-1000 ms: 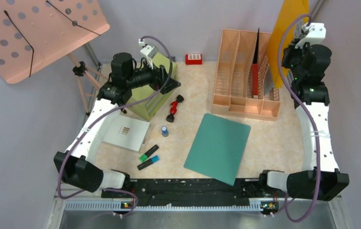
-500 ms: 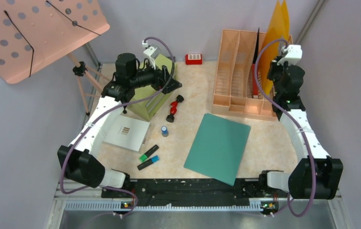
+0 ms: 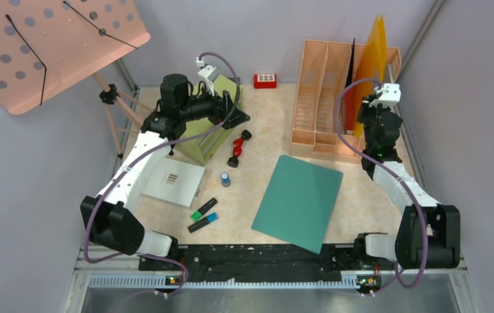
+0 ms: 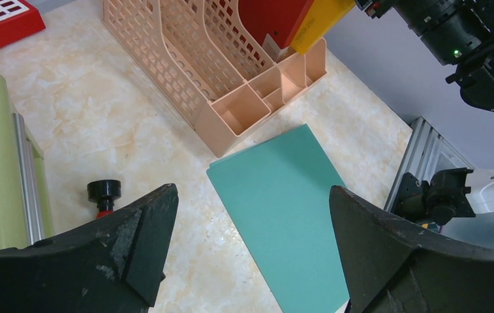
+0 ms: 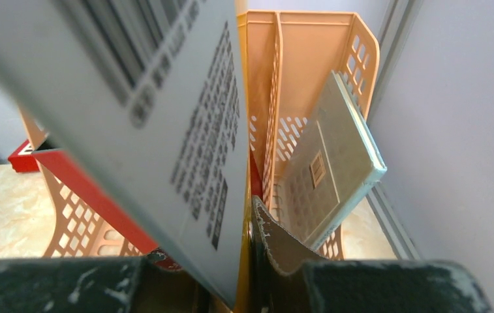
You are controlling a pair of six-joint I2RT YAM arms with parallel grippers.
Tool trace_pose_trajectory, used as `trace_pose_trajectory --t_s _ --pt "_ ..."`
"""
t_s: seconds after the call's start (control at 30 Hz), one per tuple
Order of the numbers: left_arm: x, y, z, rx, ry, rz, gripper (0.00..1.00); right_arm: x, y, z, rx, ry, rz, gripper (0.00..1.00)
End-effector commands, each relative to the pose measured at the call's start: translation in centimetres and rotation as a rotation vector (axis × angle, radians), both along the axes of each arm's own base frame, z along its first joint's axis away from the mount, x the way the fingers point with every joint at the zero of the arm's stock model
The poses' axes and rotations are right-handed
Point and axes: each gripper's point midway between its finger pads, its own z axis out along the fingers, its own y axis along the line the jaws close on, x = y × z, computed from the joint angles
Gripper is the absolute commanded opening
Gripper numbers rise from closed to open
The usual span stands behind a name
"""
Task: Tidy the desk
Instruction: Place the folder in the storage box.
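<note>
Now we are watching the right pincer [image 5: 244,280] pinching nearly shut on the lower edge of the orange folder [image 3: 372,59], which is standing upright. Over the last second this arm has been swinging in from the far right wall and coming down. The folder is now hanging over the right-hand end of the rack [image 3: 316,98] instead of off beside it. In the wrist view a grey book [image 5: 335,169] is leaning in the rightmost slot and a red one [image 5: 100,208] is sitting further left. We are judging that the folder is going in near them, though we cannot tell which slot.

The left pincer [image 4: 250,215] is hovering wide open over the cabinet [image 3: 208,130], holding nothing and having barely shifted.

Around them the counter [image 3: 257,117] is stretching from the arm bases to the rack at its far side. It is still carrying the green folder [image 3: 298,202] in the middle, two markers [image 3: 203,215], a red tool [image 3: 237,149] and a white pad [image 3: 172,177]. So we are reckoning one item is nearly filed and several are waiting.
</note>
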Motion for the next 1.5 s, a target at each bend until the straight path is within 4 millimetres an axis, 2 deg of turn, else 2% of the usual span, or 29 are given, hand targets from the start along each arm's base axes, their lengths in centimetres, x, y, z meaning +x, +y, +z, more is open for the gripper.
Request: trace_pose_trajectory --t_s 0.0,0.17,0.63,1.0,1.23,1.47 --pt "0.4 -0.4 0.4 -0.021 -0.03 -0.011 0.91 0.5 0.5 5.5 0.021 -0.185 0.001 0.0" --pt "0.6 -0.6 0.0 -0.027 -0.01 -0.018 0.91 1.1 0.5 6.1 0.023 -0.201 0.003 0.0" --pt "0.5 -0.6 -0.6 -0.029 0.001 -0.023 0.9 1.2 1.0 4.2 -0.005 -0.221 0.021 0.0" --pt "0.3 -0.7 -0.6 -0.032 0.003 -0.029 0.9 1.9 1.0 0.5 -0.03 -0.112 0.023 0.0" --pt "0.1 -0.7 -0.7 -0.034 0.004 -0.035 0.9 2.2 1.4 -4.0 -0.017 -0.008 0.05 0.0" --pt "-0.2 -0.6 -0.7 -0.034 -0.004 -0.036 0.9 2.3 1.8 -7.3 0.036 0.092 0.062 0.0"
